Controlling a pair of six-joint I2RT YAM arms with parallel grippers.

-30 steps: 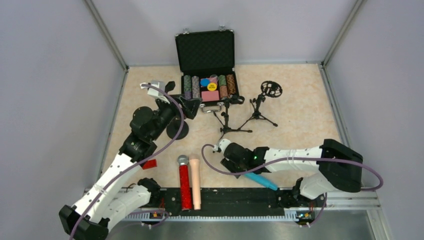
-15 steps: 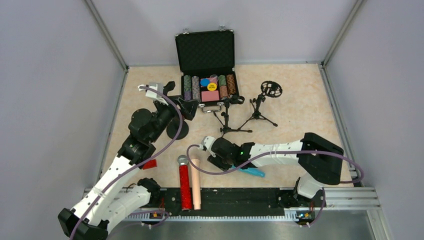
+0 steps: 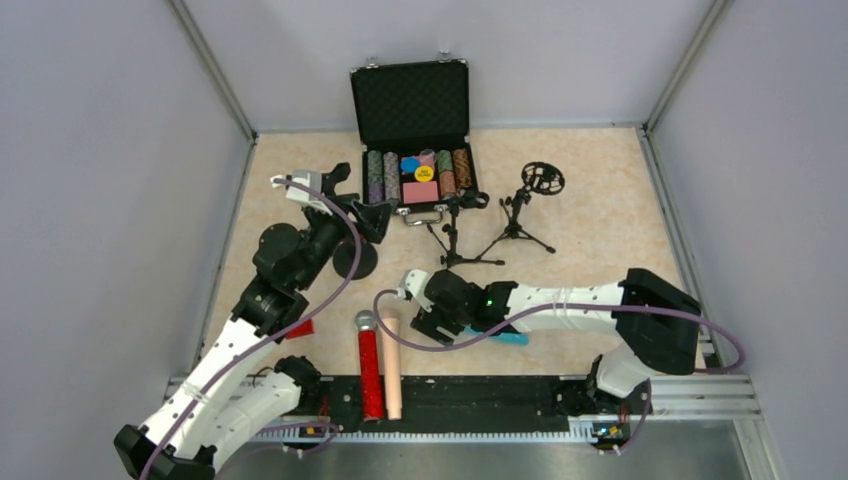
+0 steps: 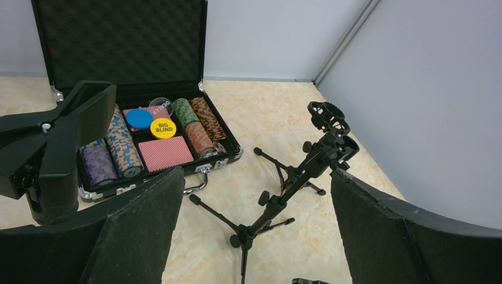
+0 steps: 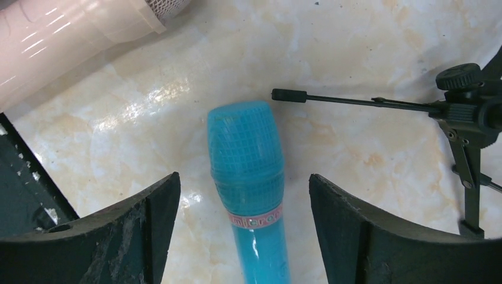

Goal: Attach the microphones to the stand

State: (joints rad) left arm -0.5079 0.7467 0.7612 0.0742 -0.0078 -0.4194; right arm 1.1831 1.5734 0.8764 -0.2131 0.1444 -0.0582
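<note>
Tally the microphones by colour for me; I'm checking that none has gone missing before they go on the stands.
Glittery red microphone: 1
Peach-beige microphone: 1
Light blue microphone: 1
Total: 3

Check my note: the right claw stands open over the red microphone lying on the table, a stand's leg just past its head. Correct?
Wrong colour: the right claw stands open over the light blue microphone, not a red one, as the right wrist view shows. It does lie on the table, a stand leg just past its head.
</note>
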